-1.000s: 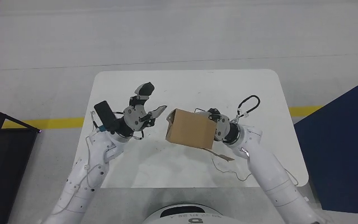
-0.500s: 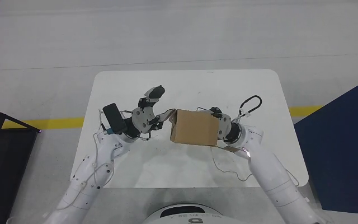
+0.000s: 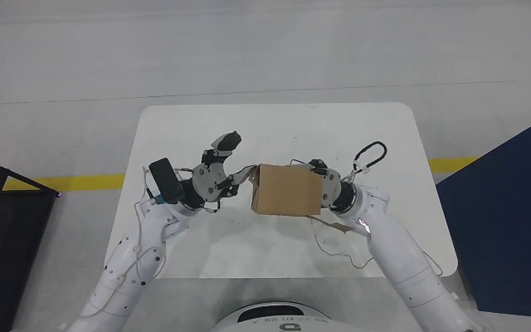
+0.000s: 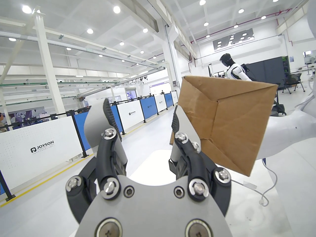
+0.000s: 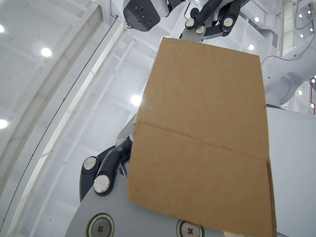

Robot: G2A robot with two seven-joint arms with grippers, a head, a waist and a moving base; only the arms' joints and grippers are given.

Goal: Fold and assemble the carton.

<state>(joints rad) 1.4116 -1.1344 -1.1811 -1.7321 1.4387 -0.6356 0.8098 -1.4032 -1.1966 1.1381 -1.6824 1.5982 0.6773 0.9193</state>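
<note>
Brown cardboard carton (image 5: 202, 124), one crease (image 5: 197, 140) running across its broad panel, sits up in the right claw (image 5: 103, 171) against the ceiling lights (image 5: 46, 52), and there's the left claw (image 5: 163, 23), fingers (image 5: 140, 13) spread wide, at its far edge.

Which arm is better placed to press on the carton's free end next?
Left. The left gripper is open, with one finger right at the free end of the carton. The right gripper is clamped on the other end, holding it up.
</note>
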